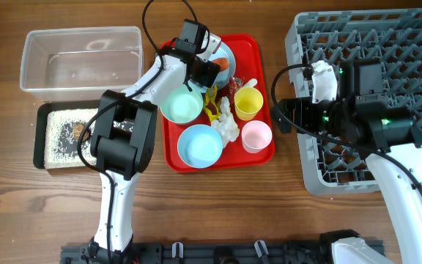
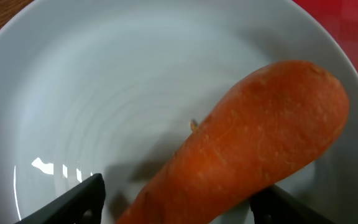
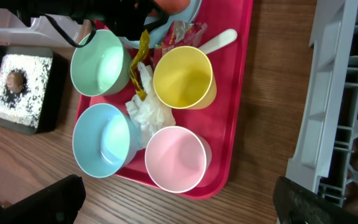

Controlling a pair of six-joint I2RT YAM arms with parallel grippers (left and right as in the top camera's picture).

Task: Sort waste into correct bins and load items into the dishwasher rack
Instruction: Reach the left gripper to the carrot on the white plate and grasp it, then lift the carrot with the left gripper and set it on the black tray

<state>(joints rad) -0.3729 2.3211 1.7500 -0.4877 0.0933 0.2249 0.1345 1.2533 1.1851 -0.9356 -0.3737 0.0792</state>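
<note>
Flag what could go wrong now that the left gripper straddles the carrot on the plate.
The carrot lies slanted between the fingers of the left gripper, so it may pivot or slip when squeezed. The glossy plate sits right beneath it. Low fingertips might scrape it or push it toward the yellow cup.

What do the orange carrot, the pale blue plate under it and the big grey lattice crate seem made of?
Orange carrot: matte, finely pitted skin; real vegetable or a good plastic copy, hard to tell.
Pale blue plate: smooth, glossy, with sharp reflections and faint rings; probably plastic, possibly glazed ceramic.
Grey lattice crate: moulded plastic by its thin ribs, dull satin finish.
</note>
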